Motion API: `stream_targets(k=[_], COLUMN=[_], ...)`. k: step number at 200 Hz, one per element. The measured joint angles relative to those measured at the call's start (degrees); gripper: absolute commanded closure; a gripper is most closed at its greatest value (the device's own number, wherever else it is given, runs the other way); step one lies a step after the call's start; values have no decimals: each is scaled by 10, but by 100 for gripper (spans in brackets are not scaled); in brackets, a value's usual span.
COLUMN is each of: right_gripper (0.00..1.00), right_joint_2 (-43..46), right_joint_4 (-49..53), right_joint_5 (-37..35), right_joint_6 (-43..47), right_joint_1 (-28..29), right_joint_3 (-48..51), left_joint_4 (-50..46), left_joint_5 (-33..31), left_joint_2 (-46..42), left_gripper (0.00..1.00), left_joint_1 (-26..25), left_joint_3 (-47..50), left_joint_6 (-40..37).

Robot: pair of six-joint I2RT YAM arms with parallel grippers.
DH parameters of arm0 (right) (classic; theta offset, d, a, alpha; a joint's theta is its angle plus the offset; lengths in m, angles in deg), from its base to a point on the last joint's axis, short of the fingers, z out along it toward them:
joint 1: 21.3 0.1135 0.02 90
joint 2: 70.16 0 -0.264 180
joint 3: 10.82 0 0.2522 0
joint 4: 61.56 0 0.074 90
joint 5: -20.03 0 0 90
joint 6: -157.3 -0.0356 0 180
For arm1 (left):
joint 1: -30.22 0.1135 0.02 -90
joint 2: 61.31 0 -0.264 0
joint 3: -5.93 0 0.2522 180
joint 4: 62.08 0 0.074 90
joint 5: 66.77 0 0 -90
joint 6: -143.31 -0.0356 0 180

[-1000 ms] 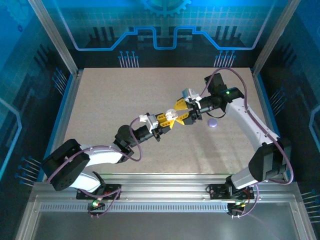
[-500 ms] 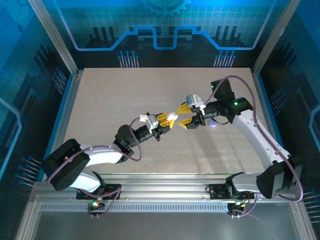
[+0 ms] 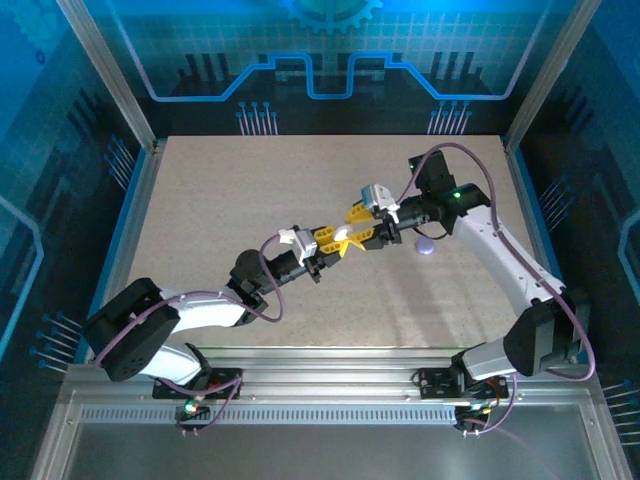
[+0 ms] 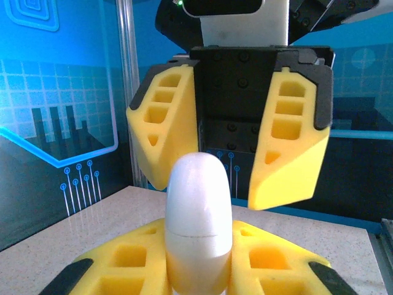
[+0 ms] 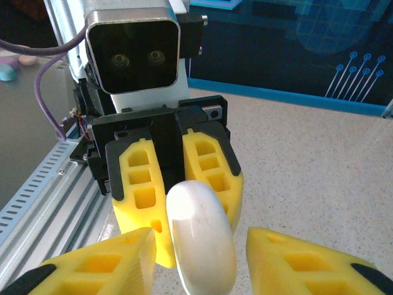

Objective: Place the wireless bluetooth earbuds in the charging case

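Left fingers [image 4: 132, 261] clamped on white charging case [image 4: 198, 227], right fingers [image 5: 295, 258] spread wide, case tip between them

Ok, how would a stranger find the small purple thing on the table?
Start at the beige table, then follow the right arm to its wrist. Beside it lies a round purple puck, flat on the table, unlike the white case held in the air.
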Motion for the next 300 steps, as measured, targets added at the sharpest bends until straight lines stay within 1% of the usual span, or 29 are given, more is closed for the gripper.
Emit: stream_targets(k=[20, 69, 99, 105, 114, 131, 139, 149, 153, 166, 176, 187, 190, 216, 262, 284, 300], right_gripper=[65, 69, 81, 84, 86, 88, 89, 90, 90, 90, 90, 91, 92, 92, 92, 92, 93], right_joint_2=[-12, -29, -38, -38, -40, -41, -41, -41, -41, -41, -41, -40, -40, -29, -31, -59, -98], right_joint_4=[15, 49, 67, 68, 73, 78, 79, 81, 81, 81, 80, 74, 72, 49, 38, 32, 27], right_joint_5=[4, 13, 14, 14, 12, 12, 12, 12, 11, 11, 9, 3, -1, -53, -173, -214, -238], right_joint_6=[17, 49, 66, 69, 74, 78, 79, 79, 79, 75, 66, 47, 43, -29, -170, -234, -278], right_joint_1=[0, 1, 3, 3, 3, 3, 3, 3, 3, 3, 3, 2, 0, -5, -19, -40, -55], right_joint_3=[-16, -32, -46, -47, -49, -50, -50, -50, -50, -50, -49, -48, -48, -29, 2, 8, 8], left_joint_4=[0, 0, 0, 0, 1, 2, 2, 3, 4, 5, 5, 6, 7, -8, -99, -152, -195], left_joint_5=[0, 1, 4, 4, 5, 6, 6, 6, 6, 5, 3, -1, -2, -20, -83, -110, -126], left_joint_2=[0, 0, 0, 0, 0, 0, 0, 0, 0, 0, 0, 0, 0, -9, -75, -108, -127], left_gripper=[89, 88, 88, 87, 83, 80, 77, 71, 66, 48, 36, 4, 1, 1, 1, 1, 1], left_joint_1=[0, 0, 1, 2, 2, 2, 2, 2, 2, 1, 1, 1, 1, 1, 1, 1, 1], left_joint_3=[0, 0, 0, 1, 3, 5, 5, 6, 6, 7, 8, 11, 13, 31, 40, 44, 44], left_joint_6=[0, 0, 0, 0, 0, 0, 0, 0, 0, -3, -3, -6, -7, -17, -31, -33, -33])
